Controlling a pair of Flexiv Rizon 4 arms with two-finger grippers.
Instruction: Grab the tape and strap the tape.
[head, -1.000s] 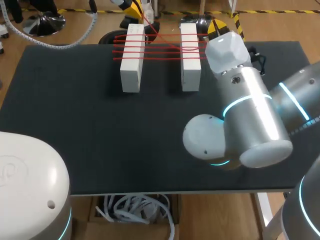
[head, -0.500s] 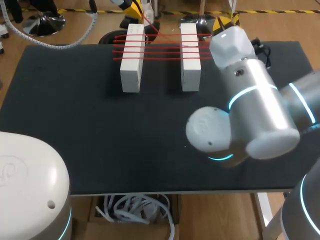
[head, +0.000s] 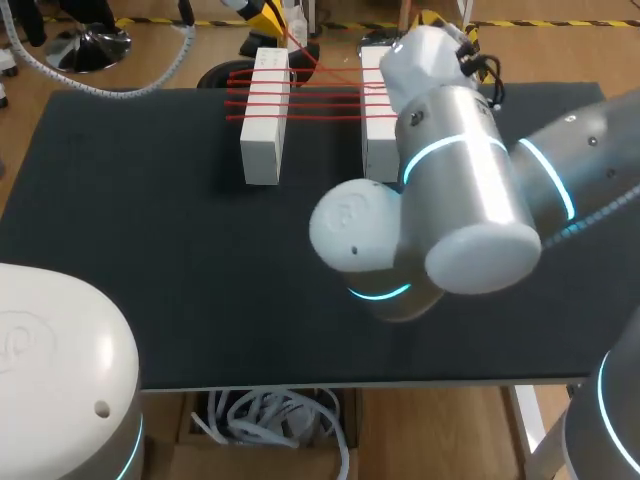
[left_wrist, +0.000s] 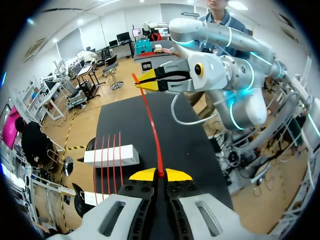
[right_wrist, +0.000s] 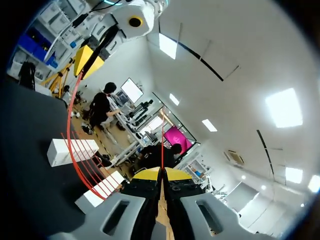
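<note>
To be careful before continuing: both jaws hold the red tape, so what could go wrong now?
The red tape is pinched only at the tips of the left jaws and right jaws; a hard pull may slip it out.
The right arm hangs over the right block; it may bump it and loosen the wound strands.

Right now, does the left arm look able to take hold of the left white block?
Probably not yet. The left gripper has its fingers shut on the red tape, which runs on to the right gripper, so it is occupied. The left white block lies uncovered, with only tape strands across it.
</note>
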